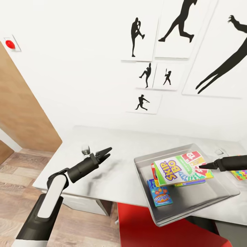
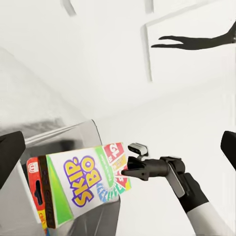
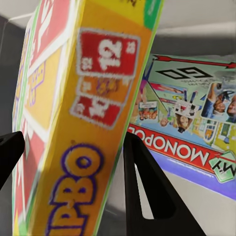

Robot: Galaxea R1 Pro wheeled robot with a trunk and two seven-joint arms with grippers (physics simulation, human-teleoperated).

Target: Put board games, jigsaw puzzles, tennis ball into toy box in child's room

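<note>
R hand [image 1: 206, 166] grips Skip-Bo box [image 1: 181, 168] over bin [image 1: 192, 202]; Monopoly [image 3: 196, 123] beneath, mostly hidden. L hand [image 1: 104, 154] released, over counter [image 1: 120, 164].

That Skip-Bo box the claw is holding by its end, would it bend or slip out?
The Skip-Bo box looks stiff: it juts out flat from the right claw without sagging. Held only at one end over the toy box, it might pivot or slide if the printed surface is slick.

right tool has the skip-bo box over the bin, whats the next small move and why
Probably lower it a little and open the right tool. The Skip-Bo box is pinched at one end and held over the toy box, above the Monopoly box and the light-blue game already inside. The left tool is away.
</note>
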